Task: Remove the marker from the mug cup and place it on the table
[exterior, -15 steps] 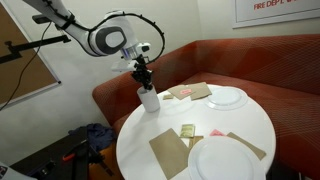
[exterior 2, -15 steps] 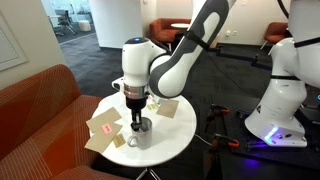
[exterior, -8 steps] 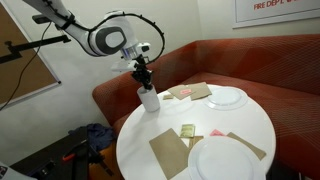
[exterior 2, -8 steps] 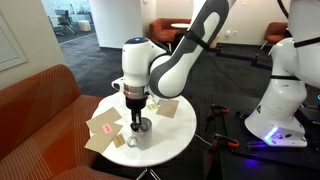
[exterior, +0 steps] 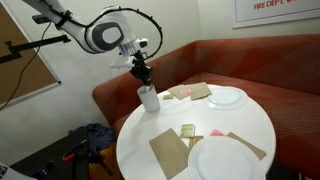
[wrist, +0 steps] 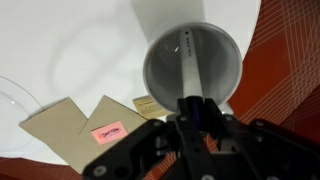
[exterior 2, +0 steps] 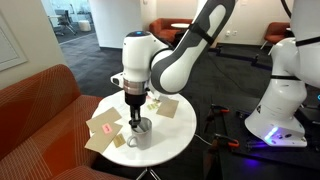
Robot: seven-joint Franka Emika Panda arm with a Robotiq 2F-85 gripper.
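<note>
The white mug cup (exterior: pixel 149 99) stands near the edge of the round white table (exterior: pixel 205 122), beside the red bench. It also shows in an exterior view (exterior 2: pixel 137 136). My gripper (exterior: pixel 142 72) hangs straight above the cup. In the wrist view the whitish marker (wrist: pixel 189 62) leans inside the cup (wrist: pixel 160 72). Its dark upper end sits between my fingers, and the gripper (wrist: pixel 198 112) is shut on it. The marker's lower end is still inside the cup.
Two flat white plates (exterior: pixel 227 97) (exterior: pixel 225 158) and brown paper napkins (exterior: pixel 168 152) (exterior: pixel 188 92) lie on the table. A pink card (wrist: pixel 108 131) lies on a napkin near the cup. The red-brown bench (exterior: pixel 255 60) curves behind. A white robot base (exterior 2: pixel 282 95) stands beyond the table.
My gripper has risen slightly above the cup, drawing the marker up with it. The cup has not moved.
</note>
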